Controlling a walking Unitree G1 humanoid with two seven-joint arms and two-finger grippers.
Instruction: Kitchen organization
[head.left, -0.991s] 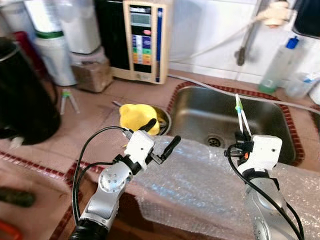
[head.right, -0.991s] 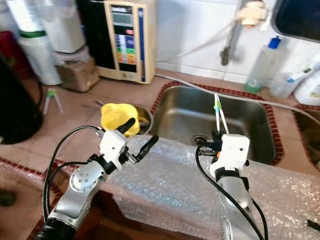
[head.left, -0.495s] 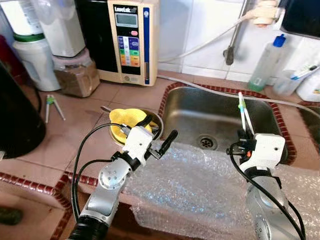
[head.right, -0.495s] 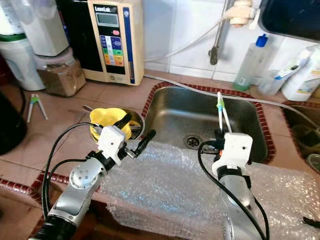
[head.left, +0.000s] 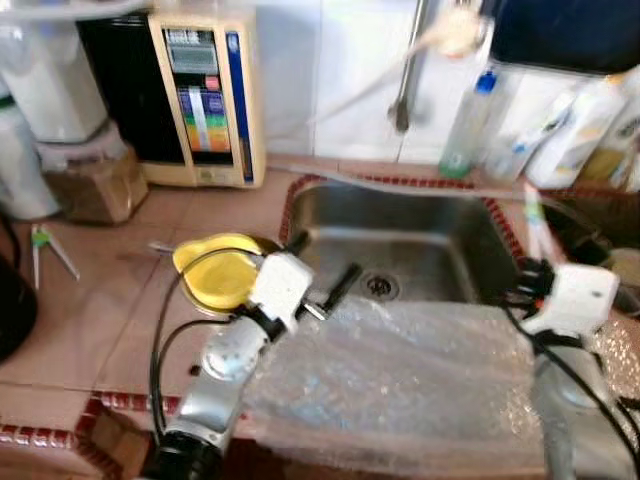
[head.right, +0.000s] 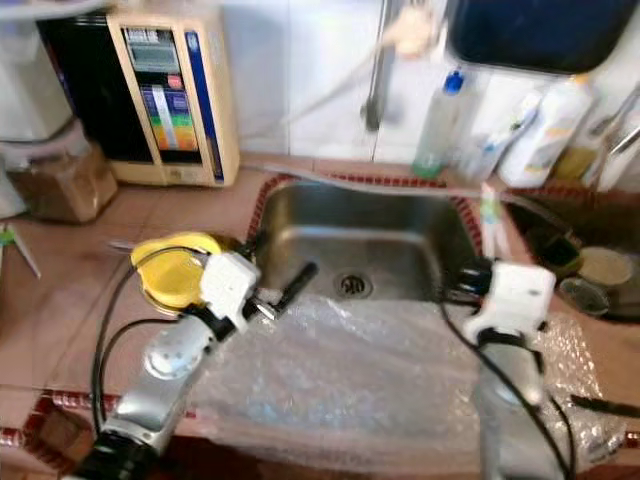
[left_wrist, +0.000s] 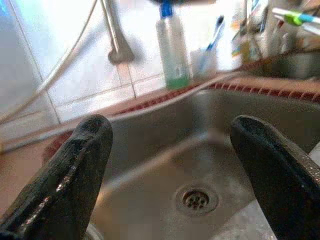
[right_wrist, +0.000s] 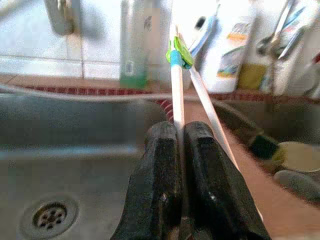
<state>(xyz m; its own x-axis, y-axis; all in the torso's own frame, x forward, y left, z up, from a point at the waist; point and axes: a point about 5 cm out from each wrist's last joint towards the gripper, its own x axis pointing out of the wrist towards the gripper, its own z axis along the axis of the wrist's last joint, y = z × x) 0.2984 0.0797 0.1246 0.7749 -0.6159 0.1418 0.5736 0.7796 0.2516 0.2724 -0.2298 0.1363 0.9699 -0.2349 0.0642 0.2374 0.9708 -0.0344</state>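
We see the right gripper (right_wrist: 179, 150) clamped tight on a pair of white chopsticks (right_wrist: 176, 92), joined near the far end by a green-and-blue clip. The sticks rise above the near right corner of the steel sink (head.left: 400, 240); in the left eye view they show blurred at (head.left: 535, 215).

The left gripper (head.left: 318, 272) hangs over the sink's near left edge, fingers (left_wrist: 75, 170) spread wide with nothing between them, pointed toward the drain (left_wrist: 196, 199).

A sheet of bubble wrap (head.left: 400, 370) covers the tiled surface (head.left: 120, 320) along the sink's front edge, under both arms. Just left of the left gripper lies a yellow lid (head.left: 215, 280). Farther left on the surface, another clipped pair of sticks (head.left: 45, 250).

Behind the sink: a clear bottle with blue cap (head.left: 465, 125), white bottles (head.left: 570, 130) to its right, and a tap pipe with hose (head.left: 405, 90) on the tiled wall. A beige appliance with a button panel (head.left: 205, 95) stands at back left. Head views are motion-blurred.
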